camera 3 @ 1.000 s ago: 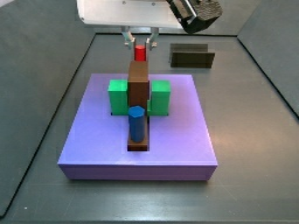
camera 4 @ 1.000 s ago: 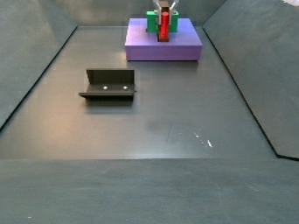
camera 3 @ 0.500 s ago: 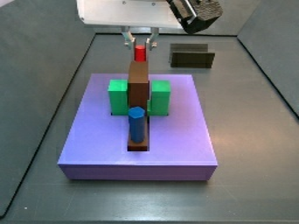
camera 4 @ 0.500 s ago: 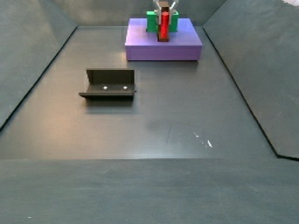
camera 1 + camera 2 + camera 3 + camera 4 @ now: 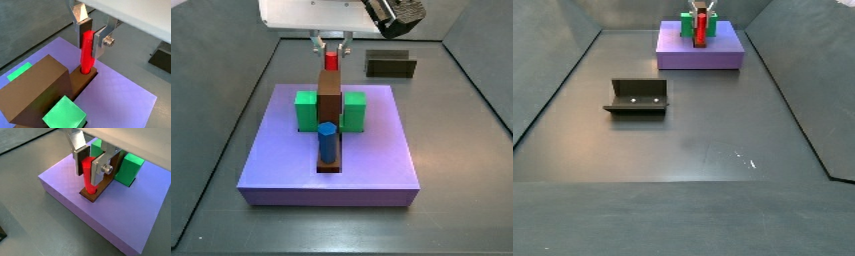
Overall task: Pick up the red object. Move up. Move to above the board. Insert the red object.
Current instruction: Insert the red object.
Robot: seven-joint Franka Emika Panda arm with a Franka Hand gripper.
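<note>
The red object (image 5: 87, 54) is a slim upright peg, and its lower end sits in a hole at the end of the brown centre piece (image 5: 37, 90) of the lilac board (image 5: 127, 97). My gripper (image 5: 91, 47) is shut on the peg's upper half, one finger on each side. The same grip (image 5: 91, 175) shows in both wrist views. In a side view the red object (image 5: 330, 61) stands at the board's (image 5: 372, 160) far end under the gripper (image 5: 331, 50). Two green blocks (image 5: 306, 110) (image 5: 356, 110) flank the brown piece.
A blue peg (image 5: 327, 140) stands in the brown piece's near end. The dark fixture (image 5: 392, 66) stands on the grey floor beyond the board's far right corner, and it appears as the fixture (image 5: 637, 97) in mid-floor. Dark walls ring the floor.
</note>
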